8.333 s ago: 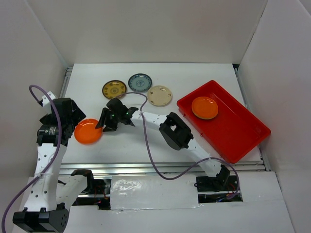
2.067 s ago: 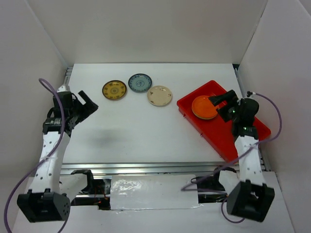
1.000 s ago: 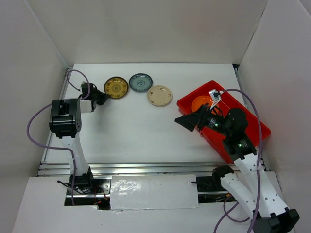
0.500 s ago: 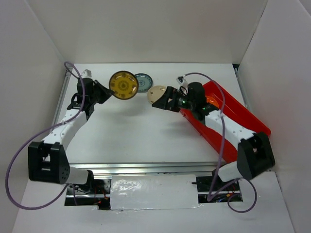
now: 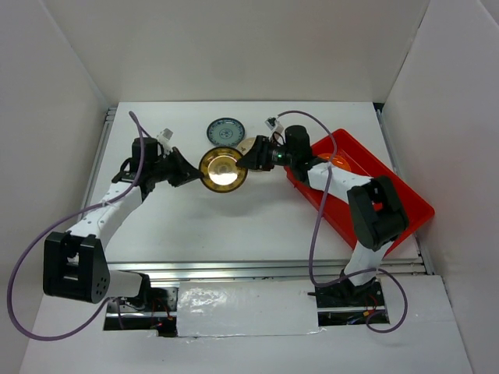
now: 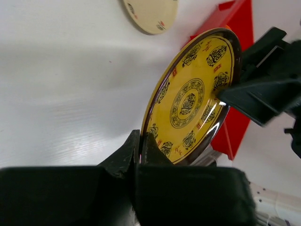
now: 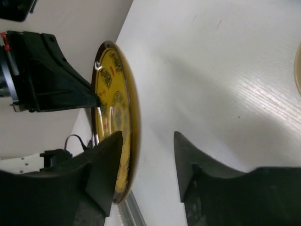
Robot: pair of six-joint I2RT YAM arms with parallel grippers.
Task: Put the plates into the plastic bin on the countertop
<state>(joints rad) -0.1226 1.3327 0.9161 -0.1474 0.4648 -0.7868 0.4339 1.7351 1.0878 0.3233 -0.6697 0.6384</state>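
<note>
One yellow-brown patterned plate (image 7: 113,108), edge-on above table (image 7: 211,70).
Left rim in left end effector (image 7: 51,80); right end effector (image 7: 148,141) spread around right rim.

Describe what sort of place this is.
Probably a robot lab test cell, not a real kitchen: plain white panels box in the countertop, and two arms are bolted at its metal rail.

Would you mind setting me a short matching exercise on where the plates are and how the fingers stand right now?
1. yellow-brown patterned plate
2. blue-grey patterned plate
3. orange plate
4. right fingers

A. lying flat on the countertop
B. open
C. inside the red bin
D. clamped at its rim by the left fingers

Pairs: 1-D, 2-A, 3-C, 4-B
</note>
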